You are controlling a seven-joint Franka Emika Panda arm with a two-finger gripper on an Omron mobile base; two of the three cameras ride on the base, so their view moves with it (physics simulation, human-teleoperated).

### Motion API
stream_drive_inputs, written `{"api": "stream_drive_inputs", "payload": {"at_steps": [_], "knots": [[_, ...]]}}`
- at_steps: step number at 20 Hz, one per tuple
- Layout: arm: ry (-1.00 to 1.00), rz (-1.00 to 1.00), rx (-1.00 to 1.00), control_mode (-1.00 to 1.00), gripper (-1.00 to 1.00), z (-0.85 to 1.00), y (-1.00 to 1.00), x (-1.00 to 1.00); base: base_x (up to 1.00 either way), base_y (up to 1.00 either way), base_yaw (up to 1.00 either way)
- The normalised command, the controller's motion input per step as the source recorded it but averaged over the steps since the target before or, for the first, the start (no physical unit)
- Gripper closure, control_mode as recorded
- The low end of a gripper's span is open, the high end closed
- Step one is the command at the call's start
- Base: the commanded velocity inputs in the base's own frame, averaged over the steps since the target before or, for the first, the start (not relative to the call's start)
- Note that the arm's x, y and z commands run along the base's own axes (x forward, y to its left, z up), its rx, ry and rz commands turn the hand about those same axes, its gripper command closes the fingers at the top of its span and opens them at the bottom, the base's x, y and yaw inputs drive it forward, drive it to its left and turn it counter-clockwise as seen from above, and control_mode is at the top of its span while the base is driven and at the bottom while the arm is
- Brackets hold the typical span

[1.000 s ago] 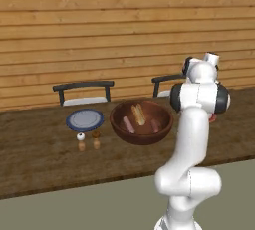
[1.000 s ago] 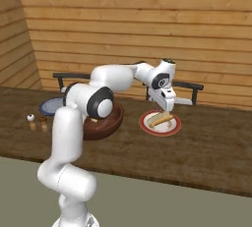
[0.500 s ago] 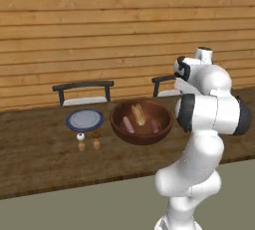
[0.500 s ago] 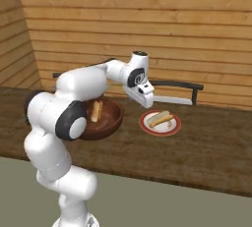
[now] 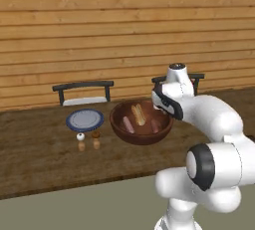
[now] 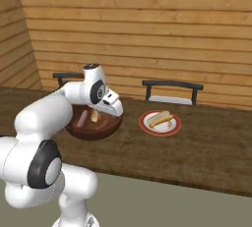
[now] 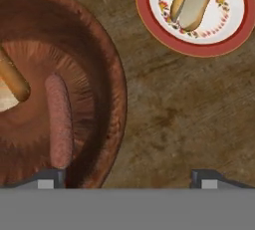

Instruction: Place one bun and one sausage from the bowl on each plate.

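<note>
- Gripper (image 7: 127, 176) is released, empty, over the bowl's (image 7: 112, 69) right rim — you're set to grab a sausage (image 7: 60, 122).
- Red-rimmed plate (image 6: 145, 127) has bun and sausage; blue-rimmed plate (image 5: 85, 120) is bare — fill it.

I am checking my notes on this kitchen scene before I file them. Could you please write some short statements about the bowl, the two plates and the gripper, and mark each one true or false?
1. The white round plate with the red rim holds a bun and a sausage. True.
2. The grey round plate with the blue rim already holds a bun. False: nothing lies on it.
3. The large glossy reddish-brown bowl stands between the two plates. True.
4. The bowl holds nothing. False: a reddish sausage and other pieces of food lie in it.
5. The gripper is shut on a sausage. False: it is open and holds nothing.
</note>
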Motion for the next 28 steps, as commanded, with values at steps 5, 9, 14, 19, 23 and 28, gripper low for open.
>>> {"api": "stream_drive_inputs", "payload": {"at_steps": [5,9,14,19,23,28], "knots": [[0.18,0.25,-0.05,-1.0,-1.0,-0.04,1.0,0.8,0.0,0.0,0.0],[0.18,0.04,-0.03,-1.0,-1.0,-0.28,0.33,0.52,0.0,0.0,0.0],[0.14,0.05,0.0,-1.0,-1.0,-0.75,-0.4,0.25,0.0,0.0,0.0],[0.08,0.01,0.0,-1.0,-1.0,-0.42,-0.12,0.0,0.0,0.0,0.0],[0.01,0.01,0.0,-1.0,-1.0,-0.32,0.33,0.0,0.0,0.0,0.0],[-0.01,0.04,-0.07,-1.0,1.0,-0.73,0.1,-0.07,0.0,0.0,0.0]]}}
